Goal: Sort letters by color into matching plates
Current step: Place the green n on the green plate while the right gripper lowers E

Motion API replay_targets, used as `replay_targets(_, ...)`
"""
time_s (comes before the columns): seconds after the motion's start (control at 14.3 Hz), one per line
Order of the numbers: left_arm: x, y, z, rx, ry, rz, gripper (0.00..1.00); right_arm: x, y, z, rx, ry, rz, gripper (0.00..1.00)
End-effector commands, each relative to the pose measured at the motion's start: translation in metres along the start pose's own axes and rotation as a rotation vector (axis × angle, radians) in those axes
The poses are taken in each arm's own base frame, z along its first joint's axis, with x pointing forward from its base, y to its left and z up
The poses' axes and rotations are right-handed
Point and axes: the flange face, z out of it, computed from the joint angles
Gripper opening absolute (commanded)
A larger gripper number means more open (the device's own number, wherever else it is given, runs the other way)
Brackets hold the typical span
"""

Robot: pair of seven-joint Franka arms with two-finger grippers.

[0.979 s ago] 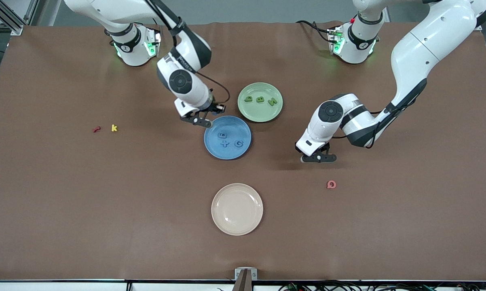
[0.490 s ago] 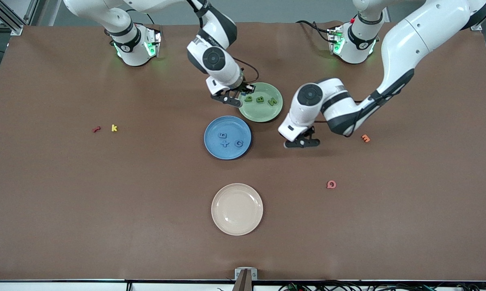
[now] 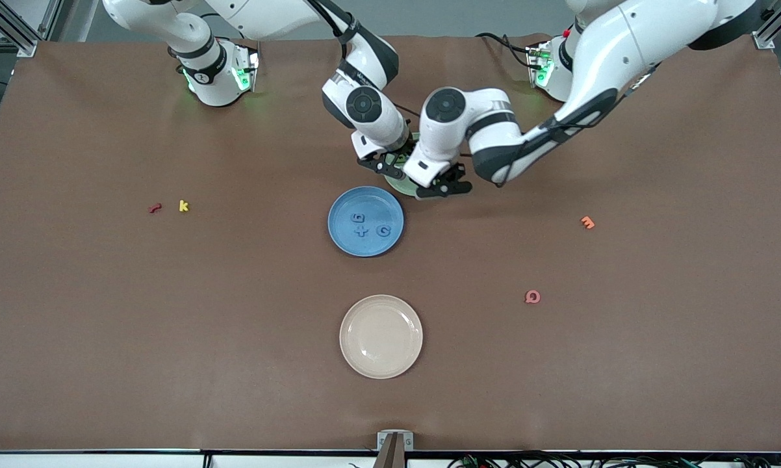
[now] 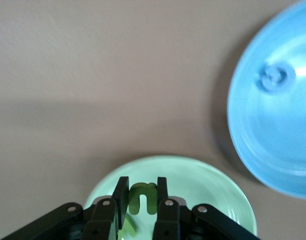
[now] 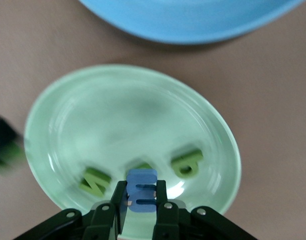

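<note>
- Two arms meet at upper centre of the front view, both above the green plate (image 3: pixel 398 184), which they mostly cover; only a sliver of its rim shows there.
- Blue plate (image 3: pixel 366 221) sits just below that spot, nearer the front camera, with three blue letters on it: a 6 (image 3: pixel 358 218), a plus (image 3: pixel 360 231) and a G (image 3: pixel 383 231).
- Cream plate (image 3: pixel 381 336) lies at lower centre of the frame, bare.
- Left gripper (image 4: pixel 141 197) hangs over the green plate (image 4: pixel 203 187), its jaws closed on a green u-shaped letter (image 4: pixel 143 197).
- Right gripper (image 5: pixel 141 196) hangs over the same green plate (image 5: pixel 118 115), its jaws pinching a blue E-shaped letter (image 5: pixel 142 196); green N (image 5: pixel 95 181), B (image 5: pixel 139 166) and b (image 5: pixel 187 163) lie on the plate under it.
- Stray letters on the table: orange one (image 3: pixel 587 222) at mid right, pink one (image 3: pixel 532 297) lower right, yellow k (image 3: pixel 183 206) and red one (image 3: pixel 155 208) at mid left.
</note>
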Motion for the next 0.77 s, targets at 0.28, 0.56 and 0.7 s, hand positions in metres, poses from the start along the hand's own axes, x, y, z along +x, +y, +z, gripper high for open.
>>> replay_targets(0.28, -0.022, 0.013, 0.034, 0.069, -0.025, 0.001, 0.21, 0.049, -0.006, -0.031, -0.119, -0.021, -0.043, 0.00)
replay_targets(0.56, -0.016, 0.011, 0.031, 0.064, -0.020, -0.002, 0.20, 0.075, 0.006, -0.055, -0.167, -0.044, -0.114, 0.00)
replay_targets(0.7, -0.016, 0.010, 0.030, 0.064, -0.018, -0.001, 0.20, 0.092, 0.014, -0.072, -0.181, -0.051, -0.140, 0.00)
